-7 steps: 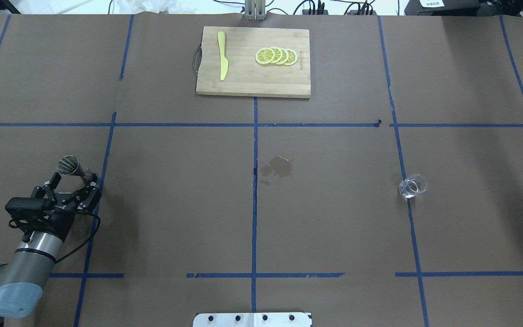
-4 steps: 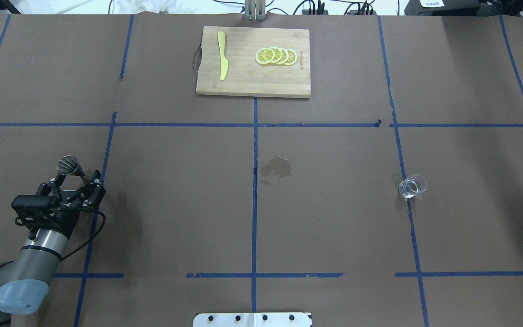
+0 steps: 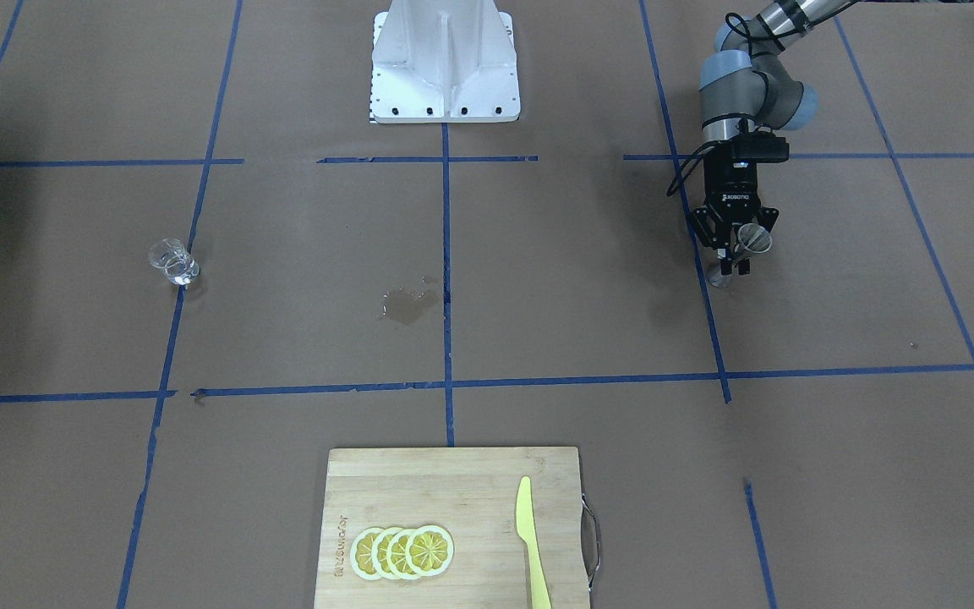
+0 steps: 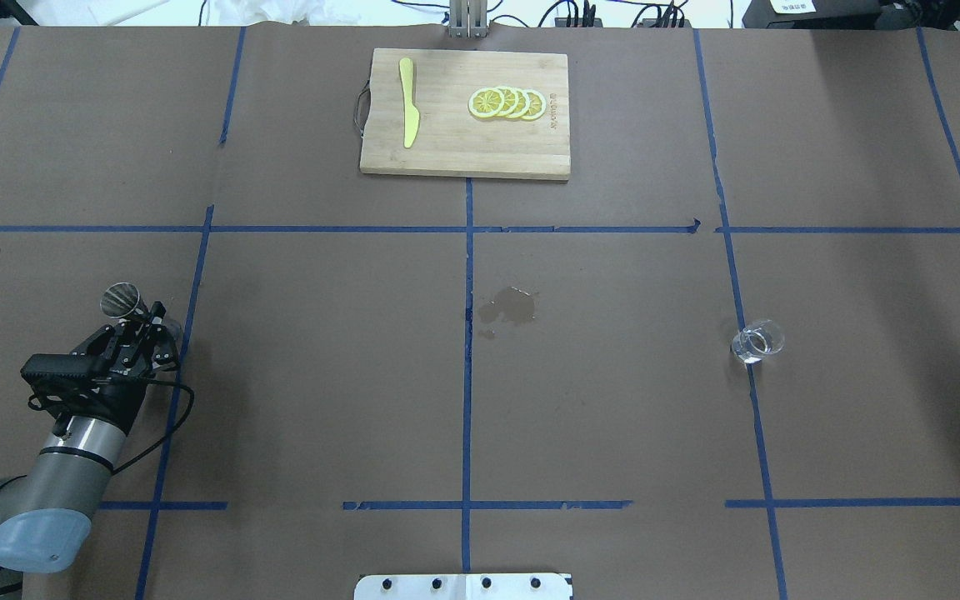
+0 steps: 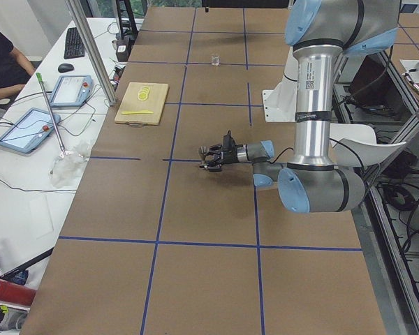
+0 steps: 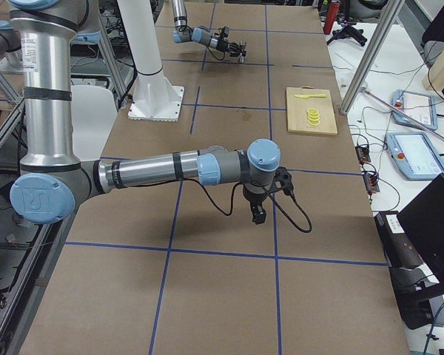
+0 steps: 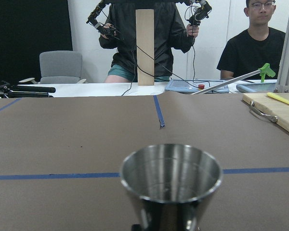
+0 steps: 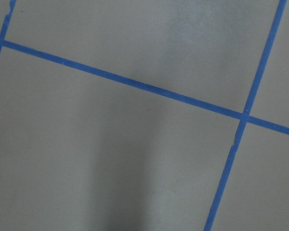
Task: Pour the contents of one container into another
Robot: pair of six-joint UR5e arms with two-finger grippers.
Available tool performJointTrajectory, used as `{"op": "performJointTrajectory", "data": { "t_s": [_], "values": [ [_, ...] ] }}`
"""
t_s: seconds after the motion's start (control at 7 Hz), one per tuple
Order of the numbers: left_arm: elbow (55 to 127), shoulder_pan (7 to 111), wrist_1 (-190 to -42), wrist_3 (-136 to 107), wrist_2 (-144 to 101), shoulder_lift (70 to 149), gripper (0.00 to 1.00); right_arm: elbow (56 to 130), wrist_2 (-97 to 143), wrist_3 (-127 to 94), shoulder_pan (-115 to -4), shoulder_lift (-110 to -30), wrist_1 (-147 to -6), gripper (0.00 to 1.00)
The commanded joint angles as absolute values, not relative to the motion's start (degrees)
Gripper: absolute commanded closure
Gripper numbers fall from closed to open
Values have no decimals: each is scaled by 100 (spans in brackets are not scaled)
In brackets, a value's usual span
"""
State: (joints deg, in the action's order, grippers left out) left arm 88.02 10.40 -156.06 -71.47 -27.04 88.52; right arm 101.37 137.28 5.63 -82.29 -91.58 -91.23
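Jigger [image 4: 122, 298] stands upright, waist clamped between the left fingers [image 3: 723, 245].

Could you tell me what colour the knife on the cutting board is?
The knife is pale yellow-green; the overhead exterior view shows it best.

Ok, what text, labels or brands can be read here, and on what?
"ROBOTIQ": black left claw, shut on the grey steel hourglass jigger.
Engraving on the rectangular wooden cutting board: too blurred to read.
Sticker on the grey left arm: too small to read.
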Motion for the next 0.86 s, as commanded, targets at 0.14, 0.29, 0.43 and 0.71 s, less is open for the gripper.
{"op": "performJointTrajectory", "data": {
  "t_s": [0.14, 0.29, 0.43, 0.71],
  "values": [
    [8990, 1081, -15697, -6989, -2733, 8851, 100, 10143, 13729, 563, -8227, -9158, -9123, 0],
    [9200, 1151, -15941, -6204, -2733, 8868, 100, 10151, 13729, 554, -8227, -9150, -9123, 0],
    [9237, 1151, -16465, -5866, -2716, 8903, 100, 10160, 13737, 545, -8227, -9158, -9114, 0],
    [9211, 1134, -16576, -5801, -2733, 9139, 100, 10169, 13746, 423, -8227, -9202, -8922, 0]
  ]
}}
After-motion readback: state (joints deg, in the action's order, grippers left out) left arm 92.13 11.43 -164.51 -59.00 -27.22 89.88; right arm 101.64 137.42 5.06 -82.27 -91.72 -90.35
